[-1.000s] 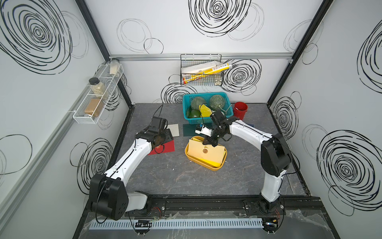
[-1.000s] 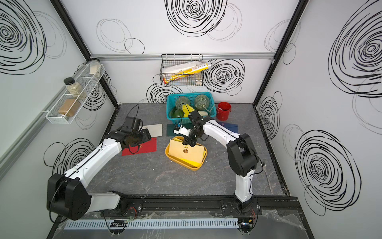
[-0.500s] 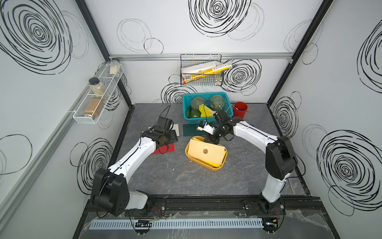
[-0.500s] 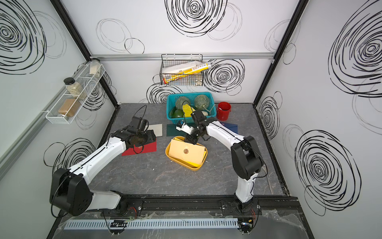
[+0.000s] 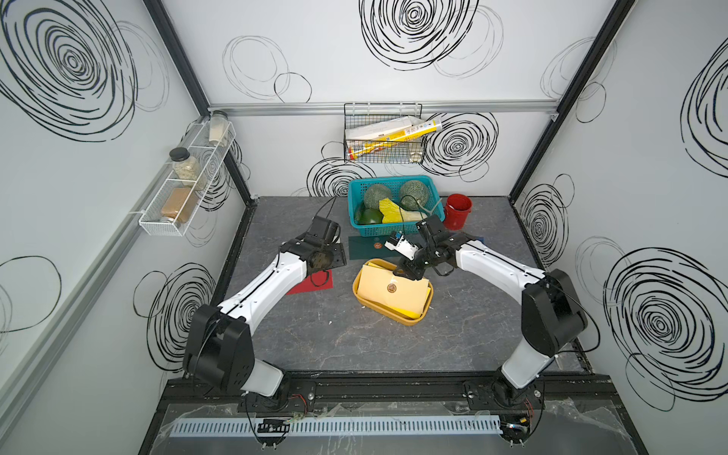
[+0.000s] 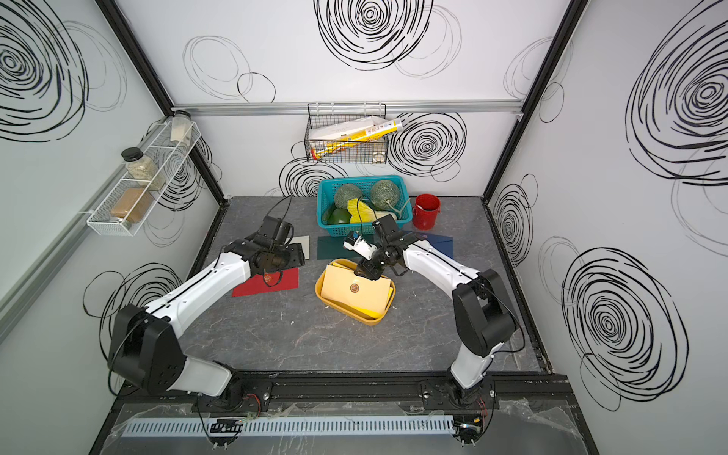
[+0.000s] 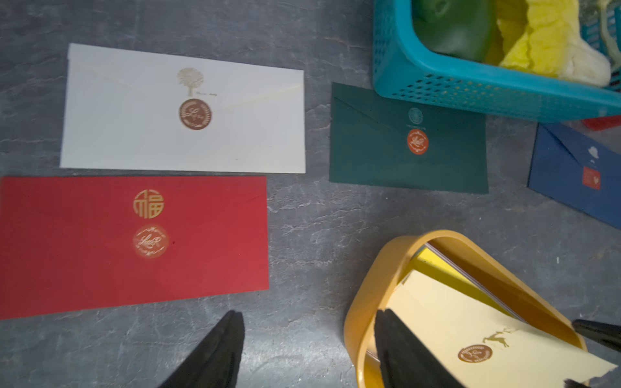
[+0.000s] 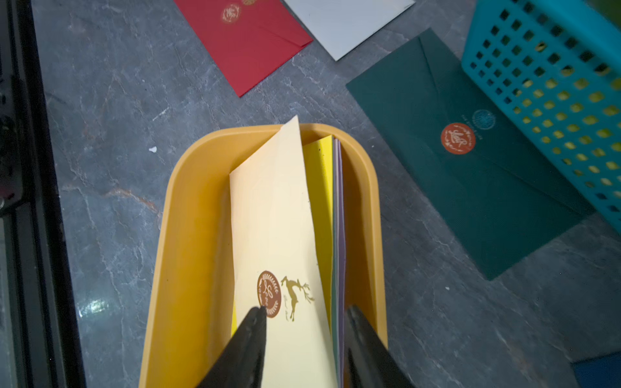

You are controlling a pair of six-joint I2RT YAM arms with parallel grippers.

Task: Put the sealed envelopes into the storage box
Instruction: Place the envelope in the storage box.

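Right end effector (image 8: 304, 310) released over beige envelope (image 8: 275, 218), which hides most of yellow envelope (image 8: 321, 181) beneath.

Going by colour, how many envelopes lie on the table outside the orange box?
white envelope: 1
red envelope: 1
dark green envelope: 1
navy envelope: 1
Total: 4

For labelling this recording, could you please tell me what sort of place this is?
Probably a robot test cell, not a real room: white panel walls drawn with black swirls, two arms bolted to a rail at a small tabletop, and props such as a jar rack.
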